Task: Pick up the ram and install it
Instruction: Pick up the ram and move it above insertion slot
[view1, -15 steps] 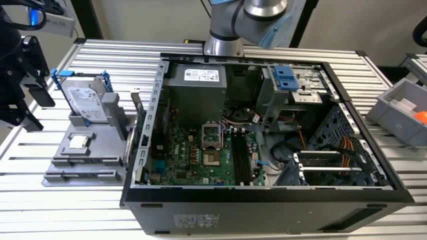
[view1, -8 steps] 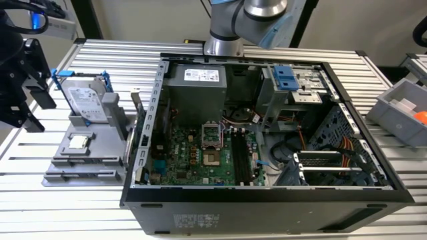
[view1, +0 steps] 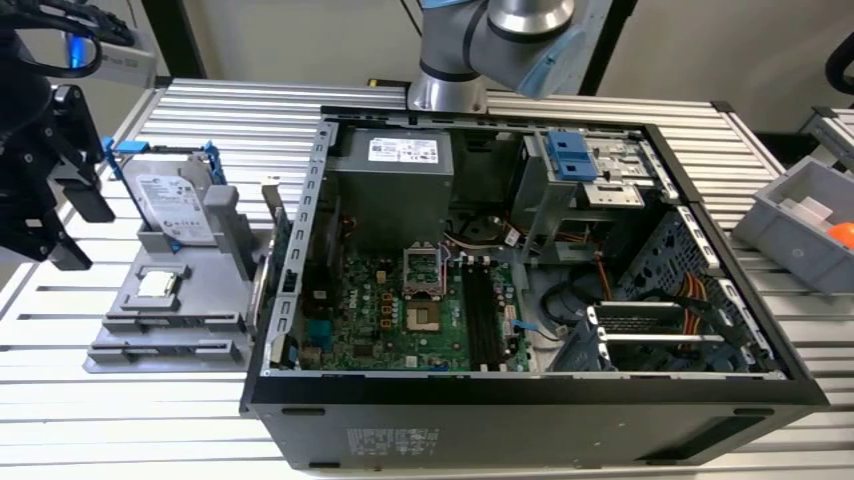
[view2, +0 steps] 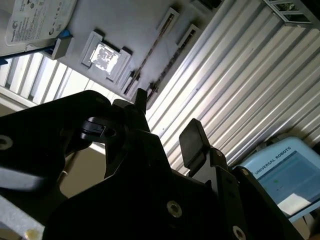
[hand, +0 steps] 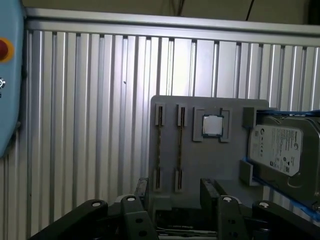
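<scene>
Two thin ram sticks (hand: 159, 146) (view2: 149, 54) stand on edge in the slots of a grey holder tray (view1: 147, 335) (hand: 230, 107), which lies to the exterior view's left of the open computer case (view1: 534, 385). My gripper (view1: 78, 228) (hand: 175, 186) (view2: 166, 112) hovers above the tray's ram end. It is open, with nothing between its black fingers (hand: 207, 189). The long black motherboard slots (view1: 481, 312) inside the case stand bare.
On the same tray sit a silver processor chip (hand: 212, 125) (view1: 156, 284) and a hard drive in a blue frame (hand: 282, 150) (view1: 174, 205). A grey bin (view1: 801, 235) stands at the exterior view's right. A blue pendant (view2: 285, 172) lies on the ribbed table.
</scene>
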